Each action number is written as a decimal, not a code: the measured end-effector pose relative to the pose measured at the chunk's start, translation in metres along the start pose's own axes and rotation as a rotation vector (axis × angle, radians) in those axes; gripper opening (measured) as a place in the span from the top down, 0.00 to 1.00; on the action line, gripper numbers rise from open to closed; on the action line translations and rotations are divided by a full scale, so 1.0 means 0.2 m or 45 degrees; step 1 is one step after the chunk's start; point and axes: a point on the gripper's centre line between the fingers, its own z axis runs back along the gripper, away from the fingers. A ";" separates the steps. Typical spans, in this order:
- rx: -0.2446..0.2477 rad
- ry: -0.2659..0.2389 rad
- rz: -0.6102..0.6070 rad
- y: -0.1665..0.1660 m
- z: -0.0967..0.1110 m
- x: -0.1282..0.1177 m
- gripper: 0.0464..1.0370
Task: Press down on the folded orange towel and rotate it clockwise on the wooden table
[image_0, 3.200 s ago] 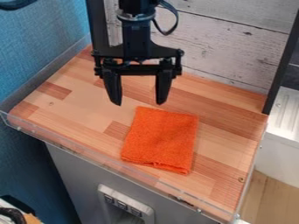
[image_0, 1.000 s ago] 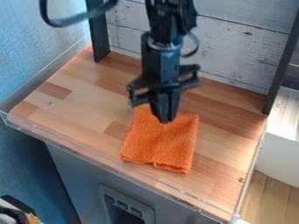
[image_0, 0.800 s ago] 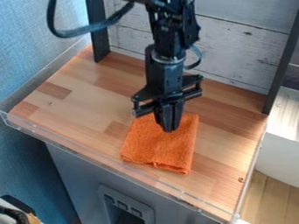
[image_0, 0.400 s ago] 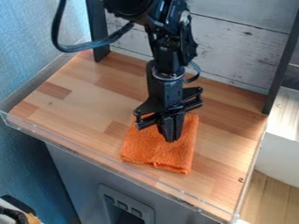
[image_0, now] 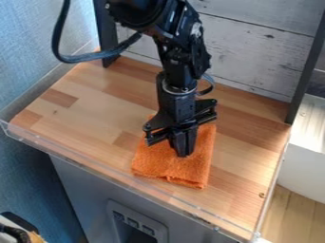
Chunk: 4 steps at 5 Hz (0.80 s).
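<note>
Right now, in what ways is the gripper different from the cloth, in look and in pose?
The gripper is black and smooth, while the cloth is orange and rough in texture. The gripper points downward, whereas the cloth lies flat and folded. The gripper is in full view, but the cloth is partly hidden behind it. Both are at the wooden surface.

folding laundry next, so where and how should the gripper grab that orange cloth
Probably the near edge of the orange cloth, pinched from above by the gripper: the cloth lies flat on the wooden surface, and its layers show along that edge.
</note>
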 end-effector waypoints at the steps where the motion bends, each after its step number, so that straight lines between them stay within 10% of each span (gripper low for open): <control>1: -0.001 -0.030 0.003 0.01 -0.01 0.01 0.99; 4: 0.064 -0.102 -0.013 0.03 -0.07 0.01 0.99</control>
